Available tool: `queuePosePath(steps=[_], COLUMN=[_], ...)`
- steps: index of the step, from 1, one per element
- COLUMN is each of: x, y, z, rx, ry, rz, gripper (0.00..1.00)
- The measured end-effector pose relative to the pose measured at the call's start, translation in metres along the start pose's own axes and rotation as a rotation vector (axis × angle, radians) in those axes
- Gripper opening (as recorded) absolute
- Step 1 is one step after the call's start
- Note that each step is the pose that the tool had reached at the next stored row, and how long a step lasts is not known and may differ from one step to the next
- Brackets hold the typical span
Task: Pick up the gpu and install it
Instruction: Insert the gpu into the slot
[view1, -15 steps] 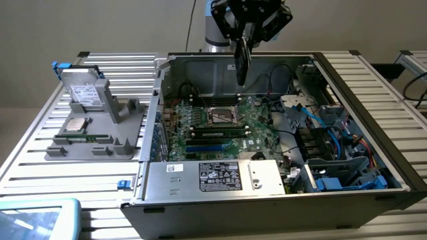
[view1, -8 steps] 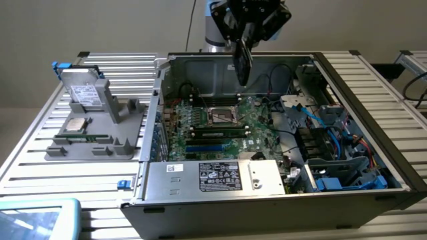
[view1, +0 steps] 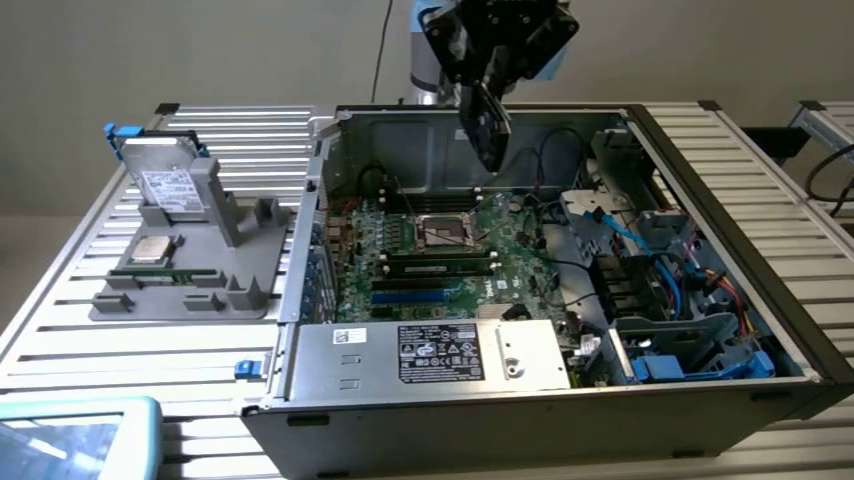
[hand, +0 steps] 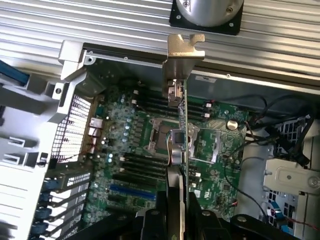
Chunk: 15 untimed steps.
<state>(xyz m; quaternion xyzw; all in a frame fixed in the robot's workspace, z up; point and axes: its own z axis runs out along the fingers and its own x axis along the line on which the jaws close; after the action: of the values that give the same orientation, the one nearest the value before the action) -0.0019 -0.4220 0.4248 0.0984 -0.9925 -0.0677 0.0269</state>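
Note:
The gpu (view1: 489, 135), a green card with a dark cooler face, hangs edge-down above the open computer case (view1: 727, 215), over the back part of the motherboard (view1: 427, 245). My gripper (view1: 486, 88) is shut on its upper edge. In the wrist view the gpu (hand: 184, 50) shows edge-on, its silver end bracket towards the case's wall. My gripper (hand: 176, 192) clamps the card from both sides, above the CPU socket (hand: 162, 137). The blue expansion slots (view1: 407, 297) lie nearer the case's front, with nothing in them.
A grey holder (view1: 187, 285) at the exterior view's left carries a silver hard drive (view1: 174, 185), a processor (view1: 151, 250) and a memory stick (view1: 167, 272). The power supply (view1: 441, 355), drive cage and blue cables (view1: 667, 260) crowd the case's front and right.

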Motion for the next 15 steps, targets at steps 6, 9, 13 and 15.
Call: queuePosePath(steps=[6,9,13,15], x=[0.0000,0.0000,0.0000,0.0000], y=[0.0000,0.0000,0.0000,0.0000], z=[0.0000,0.0000,0.0000,0.0000], rx=[0.0052,0.0078,0.0112,0.0129], ry=[0.0112,0.0170,0.0247,0.0285], rz=[-0.108,-0.163,-0.236,-0.272], gripper=[0.27,0.27,0.27,0.27])
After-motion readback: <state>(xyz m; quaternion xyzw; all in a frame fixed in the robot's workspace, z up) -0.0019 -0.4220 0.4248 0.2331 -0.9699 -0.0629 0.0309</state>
